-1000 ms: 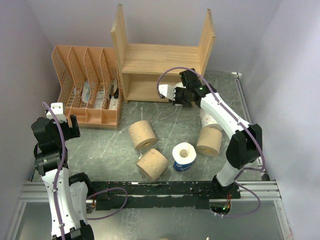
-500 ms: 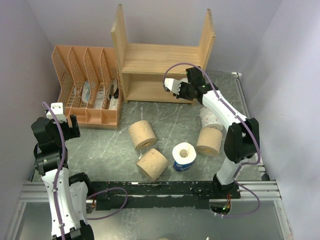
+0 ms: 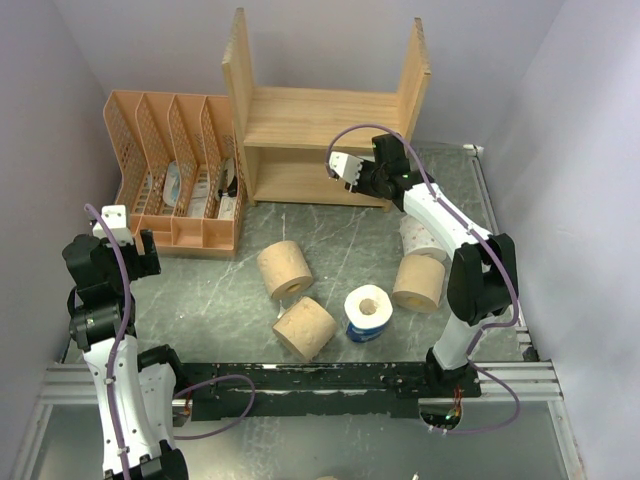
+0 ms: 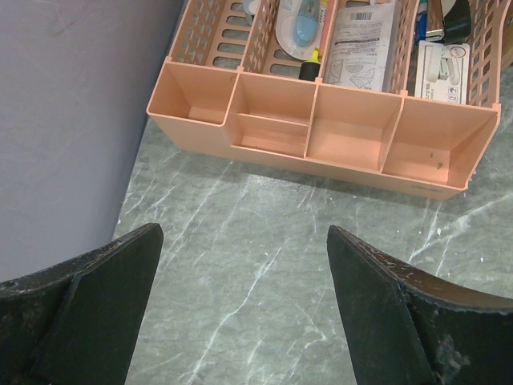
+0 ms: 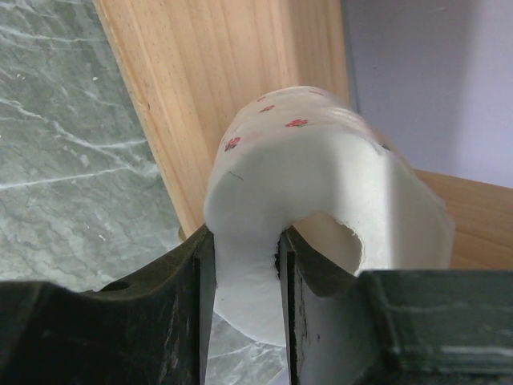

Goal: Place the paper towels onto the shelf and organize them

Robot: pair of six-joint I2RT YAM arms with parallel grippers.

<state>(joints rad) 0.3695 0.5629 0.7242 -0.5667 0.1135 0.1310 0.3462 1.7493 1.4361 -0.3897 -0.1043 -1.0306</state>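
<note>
Currently your right gripper (image 5: 247,250) is clamped on the wall of a white printed roll (image 5: 321,168), squashing it slightly. The roll is pressed up close to the wooden shelf (image 5: 208,88). From above, that gripper (image 3: 378,178) is at the right end of the shelf's (image 3: 320,110) lower tier, but the arm hides the roll there, so you probably can't judge whether it rests on the board.

Your left gripper (image 4: 243,233) hangs wide apart with nothing between its fingers, above the worktop (image 4: 264,241) near the orange organizer (image 4: 321,136).

Three tan rolls (image 3: 285,268) (image 3: 305,327) (image 3: 419,282), the blue-wrapped roll (image 3: 368,312) and a second white roll (image 3: 418,238) lie on the worktop, well apart from the shelf.
</note>
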